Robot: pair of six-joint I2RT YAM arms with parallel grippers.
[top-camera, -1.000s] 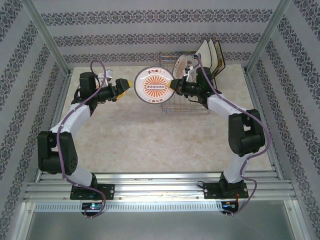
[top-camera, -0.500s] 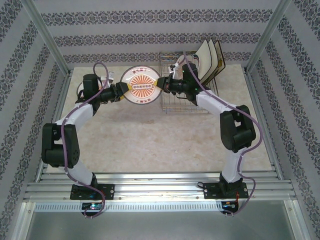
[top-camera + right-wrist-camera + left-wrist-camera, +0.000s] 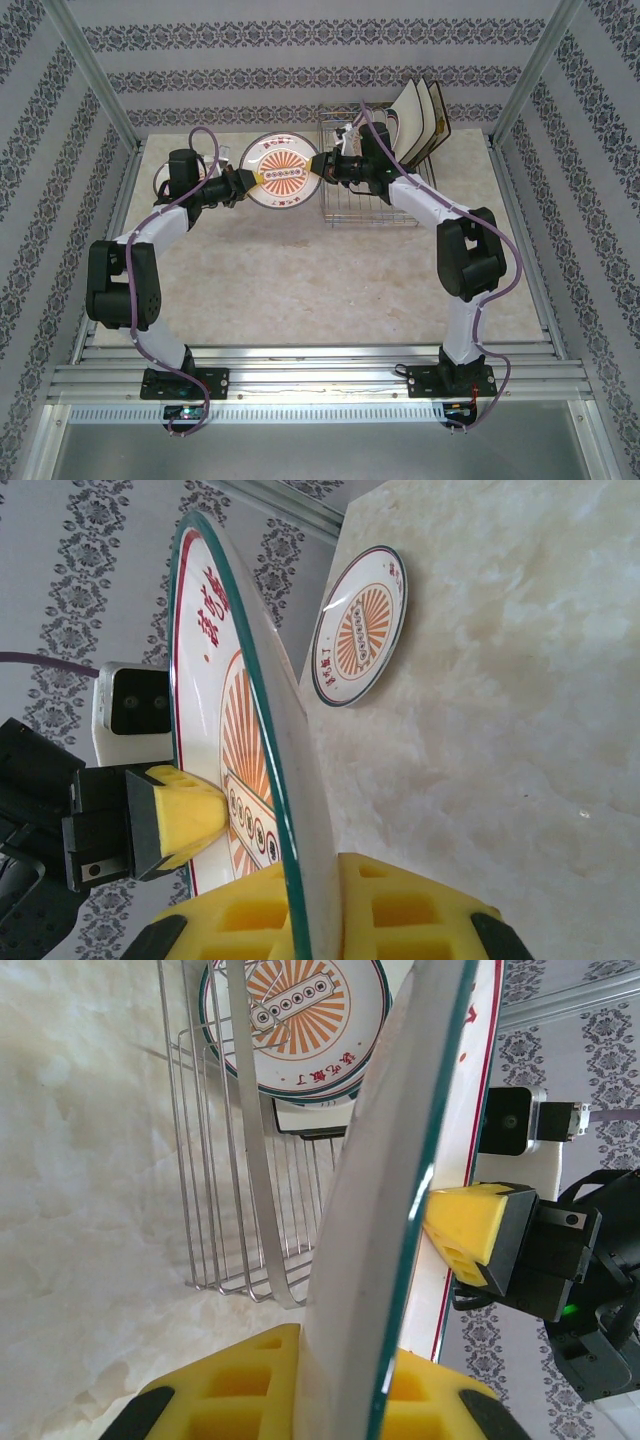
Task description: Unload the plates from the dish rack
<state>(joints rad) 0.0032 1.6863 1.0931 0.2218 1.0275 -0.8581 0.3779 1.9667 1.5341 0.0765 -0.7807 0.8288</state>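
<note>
My left gripper (image 3: 247,181) is clamped on the left rim of the sunburst plate (image 3: 284,172). My right gripper (image 3: 322,166) pinches the opposite rim, so the plate hangs in the air between them, just left of the rack (image 3: 372,208). In each wrist view my yellow pads (image 3: 230,1390) sit tight on both faces of the rim. The line between the two grips runs left to right across the plate, whose patterned face is tipped toward the overhead camera.

A table plate (image 3: 360,630) lies flat on the table (image 3: 300,280) at the far left, on my left arm's side and well apart from the right arm. I judge the left should carry the load there once the right lets go. From above, my left arm hides most of that spot, so I can't tell whether it holds one plate or a stack. Round plates and square plates (image 3: 420,115) wait in the rack.
</note>
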